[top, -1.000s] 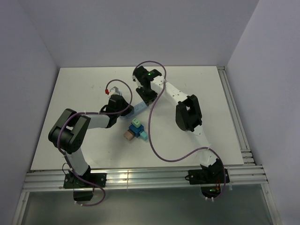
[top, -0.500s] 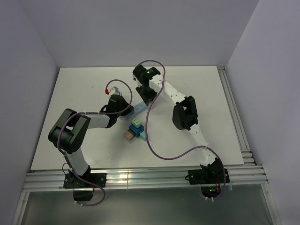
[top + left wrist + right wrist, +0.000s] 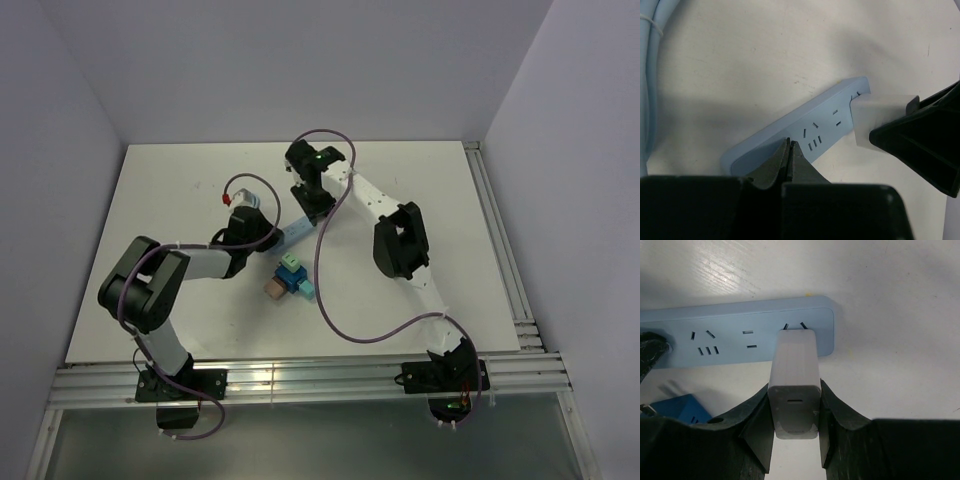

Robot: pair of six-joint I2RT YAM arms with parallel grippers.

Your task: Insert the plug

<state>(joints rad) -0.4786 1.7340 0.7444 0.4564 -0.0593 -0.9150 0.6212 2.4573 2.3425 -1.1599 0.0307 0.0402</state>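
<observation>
A light-blue power strip (image 3: 293, 232) (image 3: 810, 135) (image 3: 735, 337) lies flat on the white table. My right gripper (image 3: 794, 390) (image 3: 318, 212) is shut on the white plug (image 3: 795, 385) (image 3: 875, 120), one finger on each side. The plug's front end sits over the socket nearest the strip's end; two slanted slots show just past it, and its prongs are hidden. My left gripper (image 3: 789, 142) (image 3: 262, 238) is shut with nothing in it, its tips resting on the strip's other end.
Teal and blue blocks (image 3: 293, 275) and a tan block (image 3: 272, 289) lie just in front of the strip. A pale-blue cable (image 3: 650, 75) runs along the left of the left wrist view. Purple cables loop over both arms.
The left arm's wrist and its cable loop have shifted slightly to the left. The right arm's elbow swayed left and came back. Both grips are unchanged.
</observation>
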